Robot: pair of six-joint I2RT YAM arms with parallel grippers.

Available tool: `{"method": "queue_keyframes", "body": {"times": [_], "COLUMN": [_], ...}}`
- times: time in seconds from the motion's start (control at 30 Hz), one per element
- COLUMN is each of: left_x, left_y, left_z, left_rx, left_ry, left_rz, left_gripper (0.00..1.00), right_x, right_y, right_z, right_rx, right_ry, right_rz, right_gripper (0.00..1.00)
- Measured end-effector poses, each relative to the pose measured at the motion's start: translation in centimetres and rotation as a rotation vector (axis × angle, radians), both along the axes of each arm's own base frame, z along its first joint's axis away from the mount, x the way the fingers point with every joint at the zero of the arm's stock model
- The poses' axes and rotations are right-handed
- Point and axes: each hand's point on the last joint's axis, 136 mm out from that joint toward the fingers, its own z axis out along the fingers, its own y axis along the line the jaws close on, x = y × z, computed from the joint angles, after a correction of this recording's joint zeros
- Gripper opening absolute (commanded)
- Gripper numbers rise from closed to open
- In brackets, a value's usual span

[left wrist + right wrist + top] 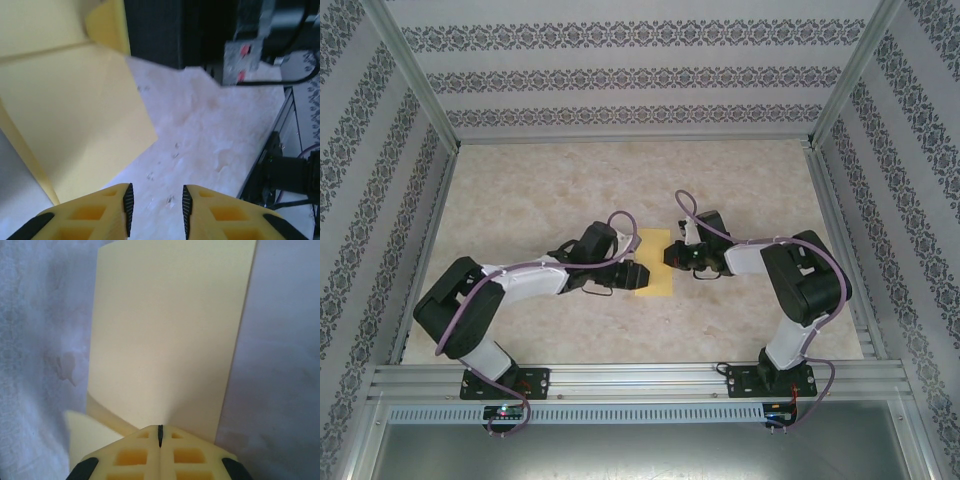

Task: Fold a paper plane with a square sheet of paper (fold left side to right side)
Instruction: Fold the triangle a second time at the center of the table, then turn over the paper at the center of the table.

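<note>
Counter [540,190]: flat, beige, marbled, matte.

Thin bright-yellow sheet of paper [656,284]: lay flat at mid-counter, between the two tools. Outline was a narrow rectangle, with its long axis running away from the counter's near edge. Surface was matte and unmarked. The left wrist view showed a straight crease across the sheet of paper [75,125], a lower layer showing along one edge, and a flap curled up off the counter at the far end. Judged: left-to-right fold laid, crease not pressed flat.

Left tool [640,276]: yellow block fingers with black ribbed pads, at the sheet's left long edge. In the wrist view the left tool [157,200] had its jaws parted by a narrow gap with nothing between them, only bare counter. The sheet lay ahead and to its left.

Right tool [672,256]: at the sheet's right edge. In the wrist view the right tool [160,432] had its jaws closed tight together, tips over the sheet's near edge and the sheet stretching ahead. Pinching or only pressing: could not tell.

Both arms were about equally near. Judged: the left tool must shift sideways onto the crease.
</note>
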Motion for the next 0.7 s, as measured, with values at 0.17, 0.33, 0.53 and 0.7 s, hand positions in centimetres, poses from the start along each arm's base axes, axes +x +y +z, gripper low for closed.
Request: {"method": "queue_keyframes", "body": {"times": [0.17,0.33,0.53,0.7], "left_x": [2.2,3.1,3.9,4.3], "left_y": [1.2,0.8,0.2,-0.2], "left_z": [0.2,-1.5,-3.2,-3.5], "left_rx": [0.026,0.054,0.077,0.078], "left_ry": [-0.016,0.019,0.048,0.045], "left_rz": [0.070,0.075,0.070,0.054], "left_gripper": [0.43,0.47,0.44,0.20], "right_x": [0.3,0.2,-2.5,-4.0], "right_y": [-0.7,-2.1,-4.7,-5.2], "right_z": [4.0,8.8,9.3,9.8], "right_rx": [-0.019,-0.018,-0.038,-0.025], "right_ry": [-0.097,-0.239,-0.258,-0.262], "right_rz": [-0.017,-0.056,-0.106,-0.103], "right_gripper": [0.34,0.54,0.75,0.93]}}
